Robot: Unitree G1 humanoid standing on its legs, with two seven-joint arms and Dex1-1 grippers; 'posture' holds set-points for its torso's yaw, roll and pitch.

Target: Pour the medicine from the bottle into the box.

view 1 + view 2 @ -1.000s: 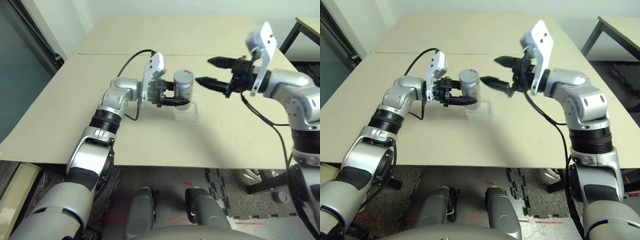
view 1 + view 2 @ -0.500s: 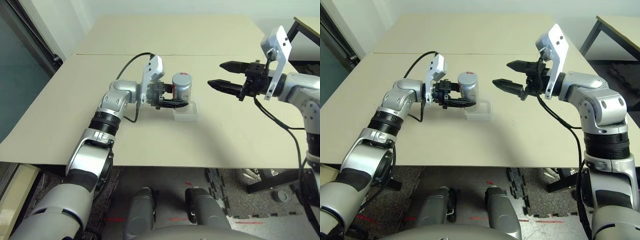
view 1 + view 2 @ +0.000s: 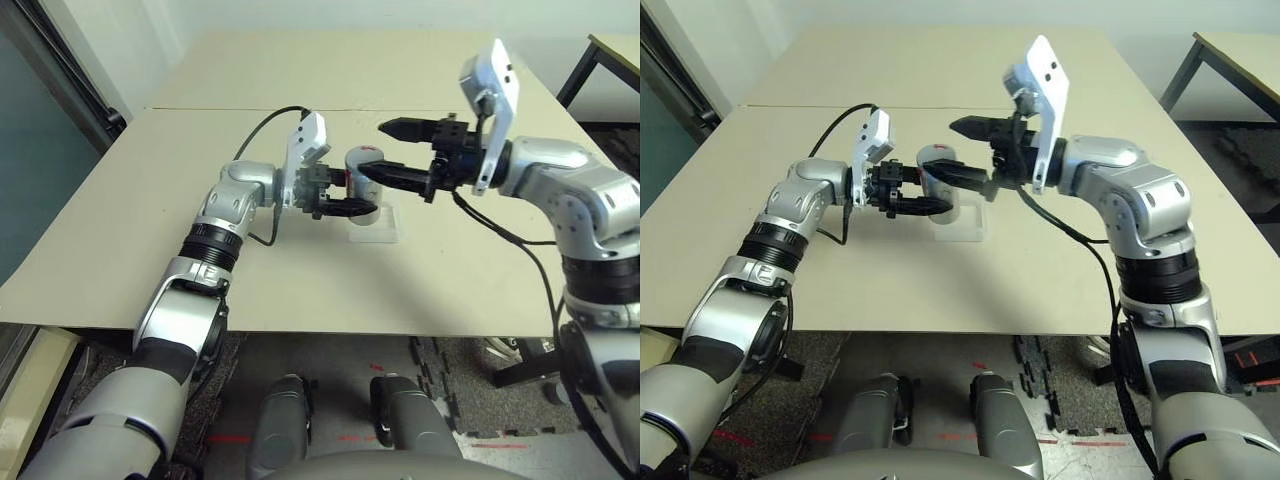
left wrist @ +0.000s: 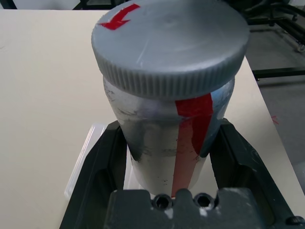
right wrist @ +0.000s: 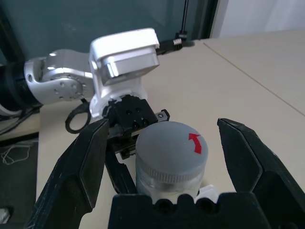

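The bottle (image 3: 357, 163), silver-grey with a red stripe and a grey cap marked with a red arrow, stands upright just over the box (image 3: 377, 229), a clear shallow tub on the table. My left gripper (image 3: 350, 197) is shut on the bottle's body, its fingers (image 4: 102, 162) clamped on both sides. From the right, my right gripper (image 3: 375, 148) reaches in open. Its fingers (image 5: 81, 167) are above the bottle's cap (image 5: 171, 143), not yet around it. The cap is on and the medicine is hidden.
The tan table (image 3: 300, 280) has a seam running across behind the arms, and its front edge lies well in front of the box. A black cable (image 3: 265, 120) loops from my left wrist. A second table (image 3: 1240, 60) stands at the back right.
My right gripper first pulled back to the right, then swung left again and is now just above the bottle's cap, still open. My left gripper has kept the bottle in place over the box.
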